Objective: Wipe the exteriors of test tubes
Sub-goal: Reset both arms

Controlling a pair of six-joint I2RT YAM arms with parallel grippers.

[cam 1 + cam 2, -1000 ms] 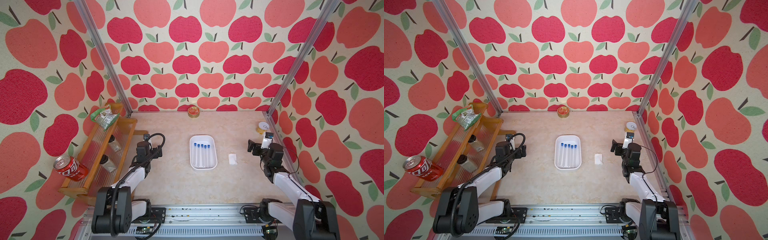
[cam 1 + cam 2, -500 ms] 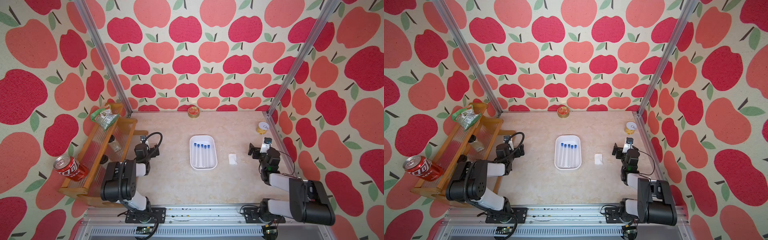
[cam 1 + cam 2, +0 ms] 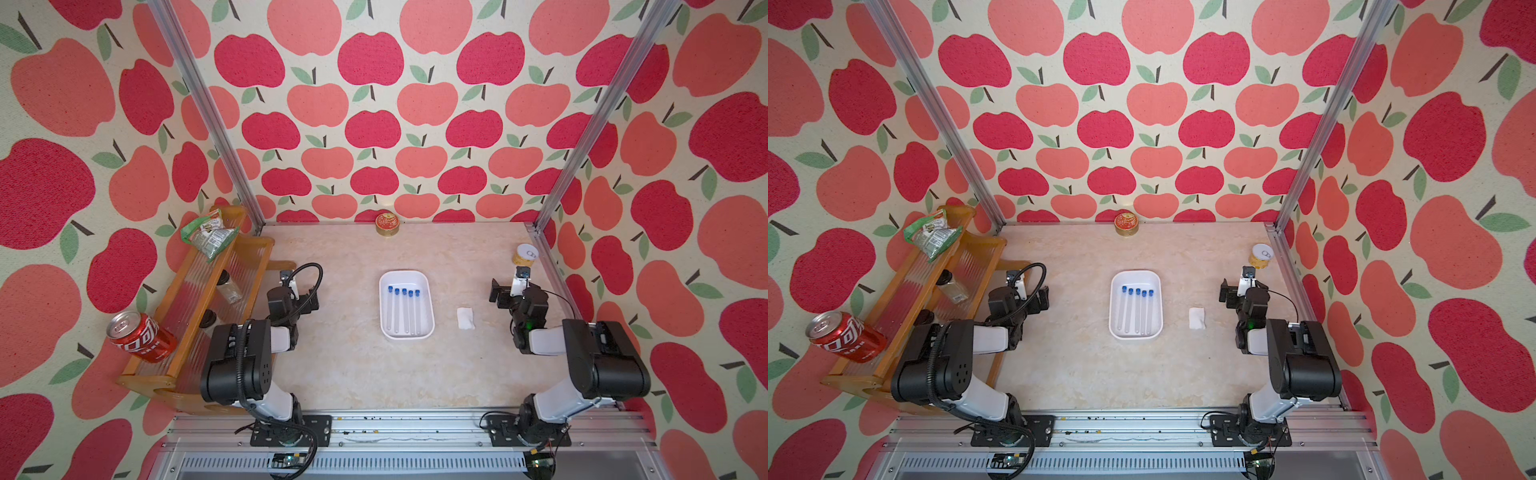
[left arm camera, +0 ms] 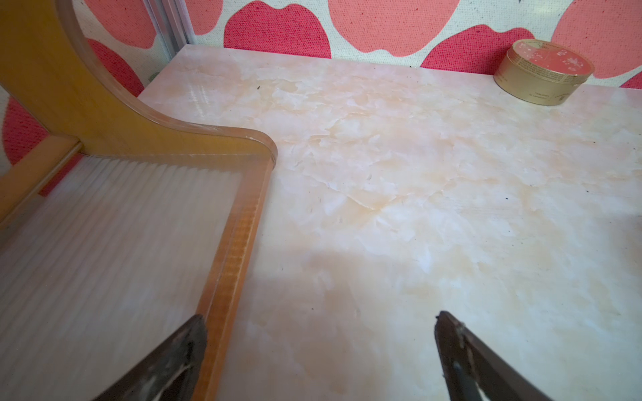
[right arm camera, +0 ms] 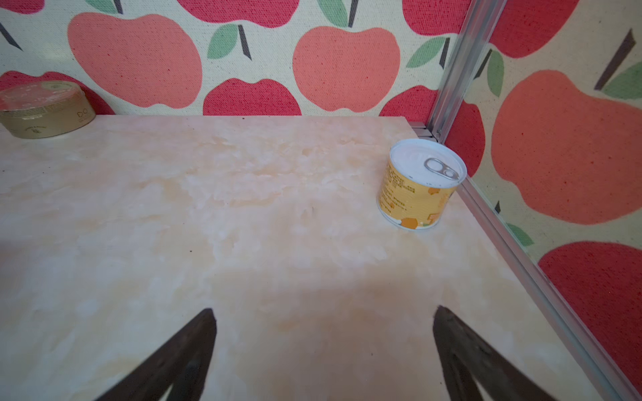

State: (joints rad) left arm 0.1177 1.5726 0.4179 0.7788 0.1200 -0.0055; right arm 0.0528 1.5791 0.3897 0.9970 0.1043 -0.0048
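1. At the middle of the pale marbled table sits a white oblong tray, with one robot arm on each side of it, both well apart from it.
2. Five test tubes lie flat inside the tray, side by side and roughly parallel. Their small blue caps point toward the back wall. Neither arm touches them.
3. A small white wipe lies on the table just to the right of the tray, not touching it, between the tray and the right arm.
4. The left gripper is released and holds nothing. In the left wrist view its two dark fingers are spread wide with bare table between them. One fingertip shows over the edge of the wooden shelf.
5. The right gripper is also released and empty, its fingers wide apart over bare table near the right wall.
6. The shelf stands along the left wall. A green snack packet rests on its top tier at the far end. A red soda can lies tilted at the near end, and clear dark-lidded jars sit on the lower tier.
7. A round gold tin with a red lid sits against the back wall. A yellow can with a pull-tab stands upright near the back right corner, beyond the right gripper.
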